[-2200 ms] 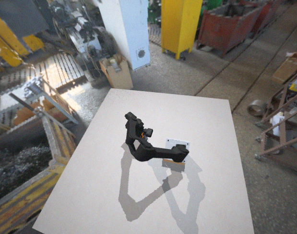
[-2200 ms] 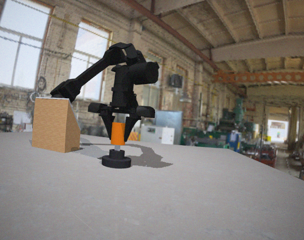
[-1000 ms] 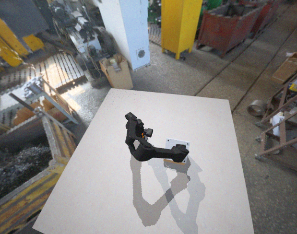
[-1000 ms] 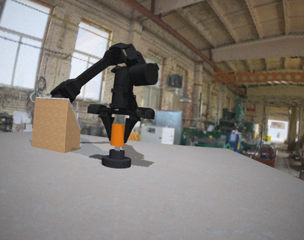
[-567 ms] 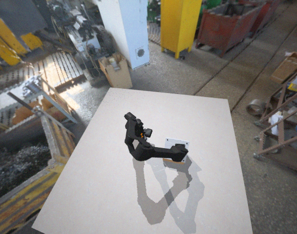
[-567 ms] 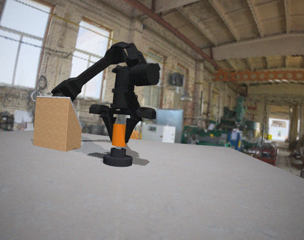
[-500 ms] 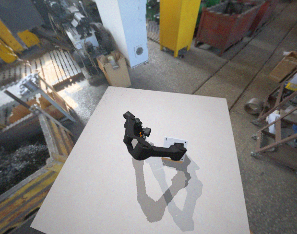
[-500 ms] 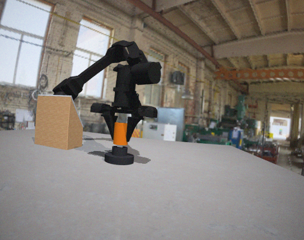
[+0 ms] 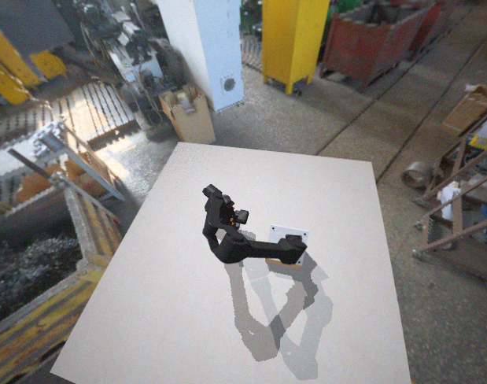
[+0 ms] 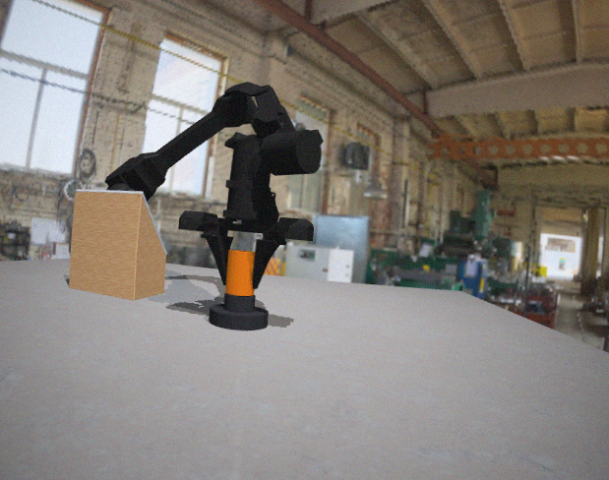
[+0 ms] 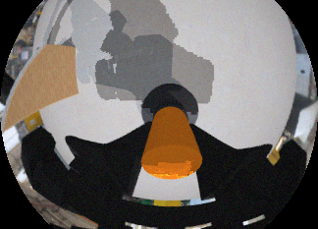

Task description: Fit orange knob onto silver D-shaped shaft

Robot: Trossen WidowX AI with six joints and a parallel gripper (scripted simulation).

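The black fingers (image 10: 225, 258) are closed part way and squeeze the orange knob (image 10: 239, 272) from both sides. The knob stands straight up on the round black pedestal (image 10: 238, 316), touching its top. They are near the middle of the white table (image 10: 345, 387), beside a tan block (image 10: 113, 242).

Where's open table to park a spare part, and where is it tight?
Free: the table stretch in front of the pedestal, and the wide span to its right. Tight: between the wooden base block and the pedestal, where the hand grips the orange knob.
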